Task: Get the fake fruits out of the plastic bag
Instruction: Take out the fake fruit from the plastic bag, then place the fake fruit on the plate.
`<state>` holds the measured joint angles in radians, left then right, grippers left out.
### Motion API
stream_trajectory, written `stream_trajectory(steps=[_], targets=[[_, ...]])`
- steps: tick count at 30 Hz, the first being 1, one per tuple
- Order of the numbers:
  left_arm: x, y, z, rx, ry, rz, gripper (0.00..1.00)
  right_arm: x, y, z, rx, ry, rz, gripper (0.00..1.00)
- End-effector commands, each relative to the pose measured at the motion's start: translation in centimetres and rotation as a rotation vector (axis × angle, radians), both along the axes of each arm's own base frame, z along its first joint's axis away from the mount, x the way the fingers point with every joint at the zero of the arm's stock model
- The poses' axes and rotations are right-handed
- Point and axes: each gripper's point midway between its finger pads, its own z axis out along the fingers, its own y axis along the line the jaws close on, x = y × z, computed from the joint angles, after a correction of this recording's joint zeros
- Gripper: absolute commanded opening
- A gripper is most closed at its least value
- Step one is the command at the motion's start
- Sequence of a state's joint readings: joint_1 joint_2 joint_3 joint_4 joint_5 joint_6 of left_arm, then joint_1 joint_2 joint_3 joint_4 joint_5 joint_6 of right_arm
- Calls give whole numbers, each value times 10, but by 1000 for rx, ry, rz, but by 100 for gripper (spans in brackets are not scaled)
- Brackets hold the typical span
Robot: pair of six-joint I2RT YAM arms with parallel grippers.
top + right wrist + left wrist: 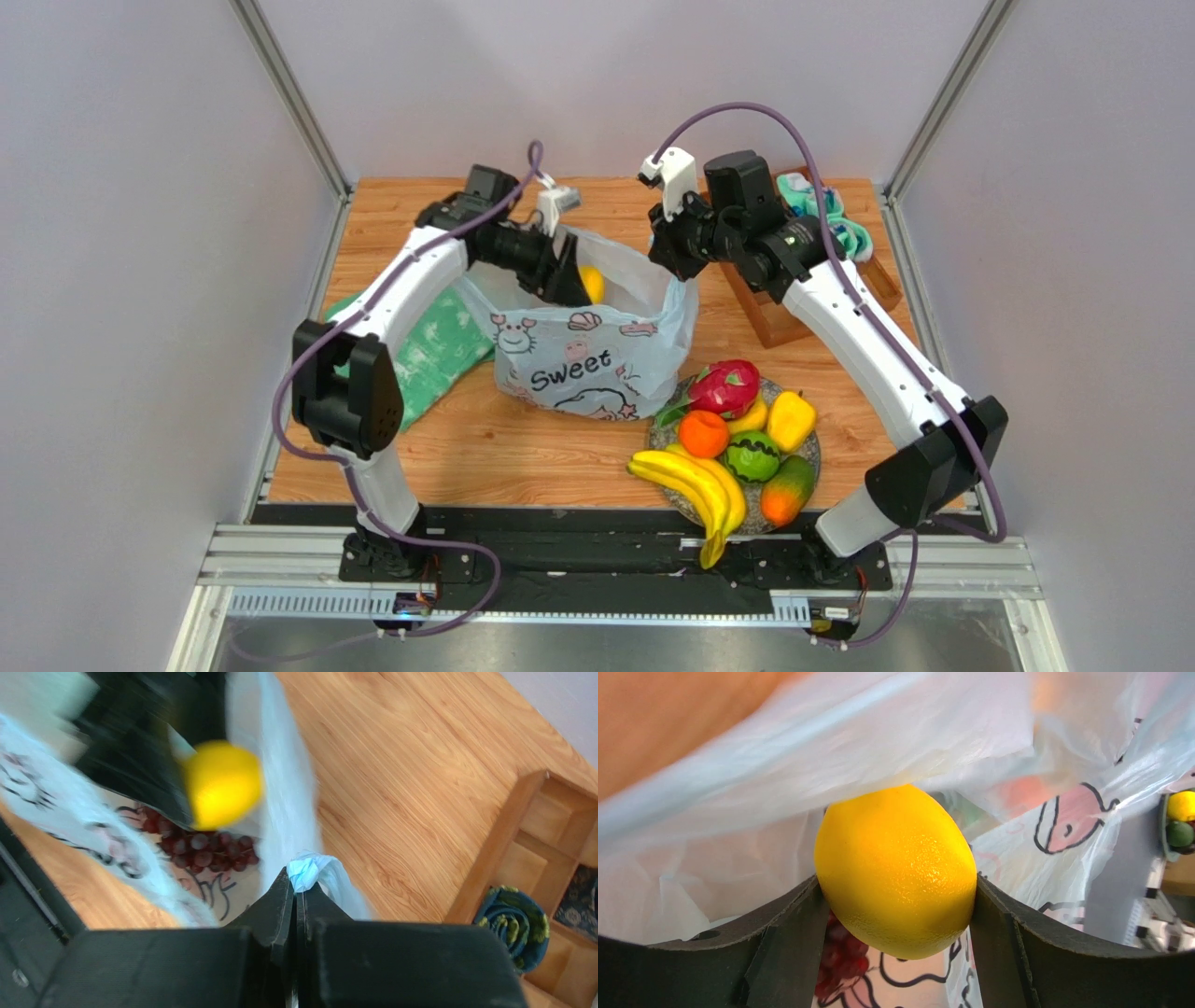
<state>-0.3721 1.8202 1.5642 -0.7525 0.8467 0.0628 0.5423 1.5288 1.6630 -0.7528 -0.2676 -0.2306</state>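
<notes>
The lemon (896, 871) sits inside the mouth of the plastic bag (589, 357), near its middle. Our left tool (572, 277) is clamped on it, one finger against each flank at the widest part. Below it, dark grapes (203, 850) lie on the bag's floor, not yet taken out. A fold of the thin film drapes across the top of the lemon. At the right of the mouth our right tool (298, 882) is closed tight on the bunched handle, holding the bag open. The bananas (694, 490) and other fruits lie on a grey plate to the near right.

We judge two risks. The glossy, round lemon may squirt out of the fingers as we lift. The draped film may also catch on it and drag the bag along, or pull the handle free so that the mouth collapses.
</notes>
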Motion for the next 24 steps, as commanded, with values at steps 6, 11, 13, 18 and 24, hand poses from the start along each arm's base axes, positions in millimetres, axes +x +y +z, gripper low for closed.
stream_trajectory(steps=[6, 11, 13, 18, 24], targets=[[-2, 35, 140, -224, -229, 63, 6, 69, 19, 16, 57, -58, -87, 0], [-22, 27, 194, -369, -280, -8, 5, 114, 49, 27, 100, -94, -68, 0], [-31, 24, 209, -420, -251, -31, 2, 124, 53, 37, 116, -120, -72, 0], [-56, 17, 220, -406, -416, -85, 0, 133, 52, 61, 144, -193, -55, 0], [-101, 4, 148, -249, -466, -254, 0, 115, 44, 20, 147, -37, -4, 0]])
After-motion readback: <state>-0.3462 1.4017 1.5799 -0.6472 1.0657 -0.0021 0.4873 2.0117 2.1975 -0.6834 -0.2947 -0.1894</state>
